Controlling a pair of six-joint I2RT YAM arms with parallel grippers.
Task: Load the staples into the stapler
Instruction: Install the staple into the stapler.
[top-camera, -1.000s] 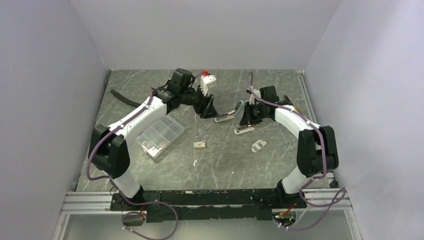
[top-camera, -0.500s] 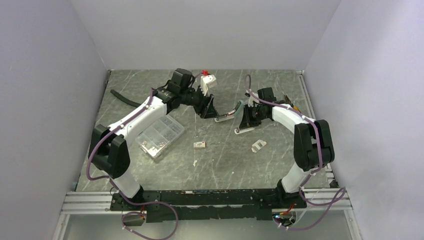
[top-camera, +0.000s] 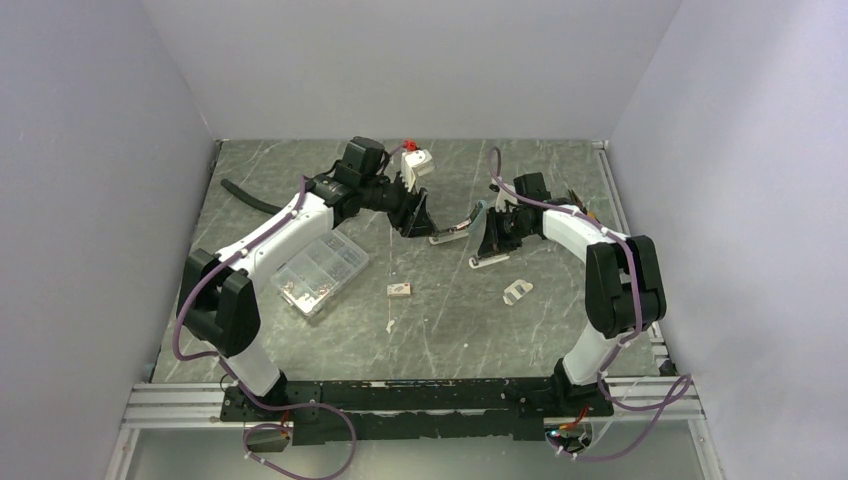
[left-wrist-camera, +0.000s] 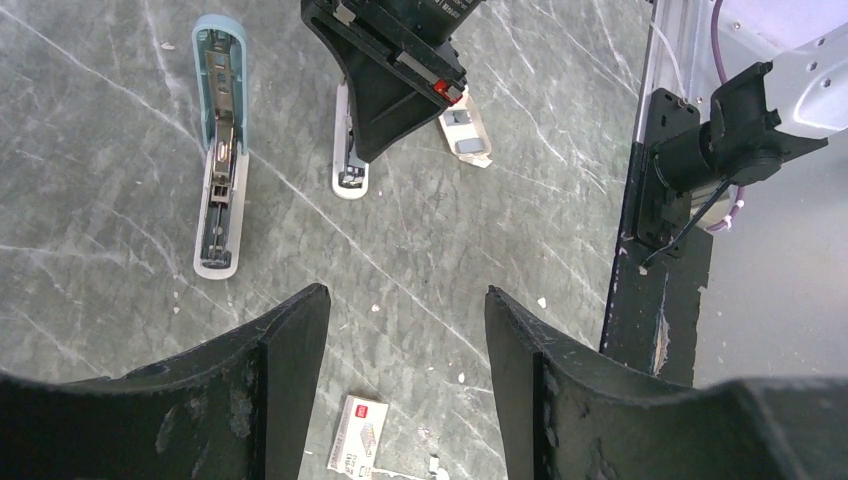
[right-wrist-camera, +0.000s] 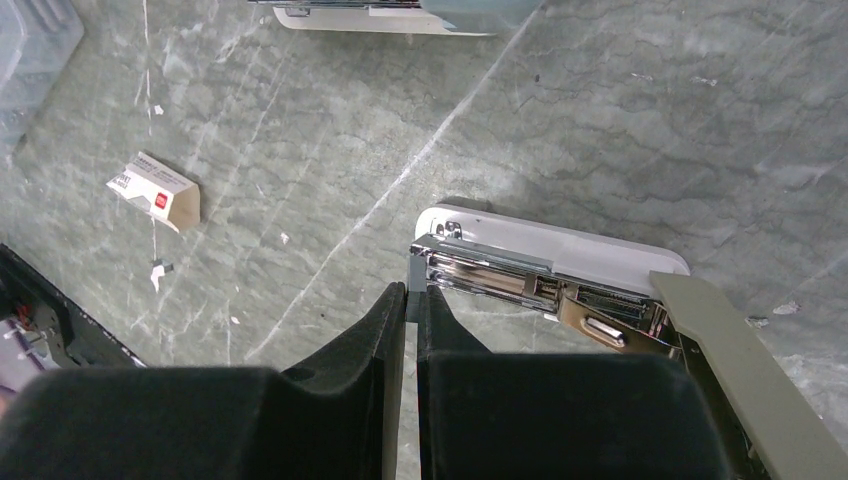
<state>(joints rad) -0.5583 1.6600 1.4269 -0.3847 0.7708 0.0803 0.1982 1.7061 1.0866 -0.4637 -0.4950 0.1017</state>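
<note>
Judging by wrist views, left tool (left-wrist-camera: 405, 300) stands apart, right tool (right-wrist-camera: 411, 296) together at stapler (right-wrist-camera: 560, 252).

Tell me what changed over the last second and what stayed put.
The right arm's elbow swung slightly inward, to the left; the closed right end effector barely shifted at the open white stapler. Nothing was grasped or released. The open left end effector, light blue stapler, small white cardboard staple box and clear plastic compartment case stayed put.

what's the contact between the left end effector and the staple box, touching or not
Apart. The top external view shows bare table between the left end effector and the staple box.
</note>
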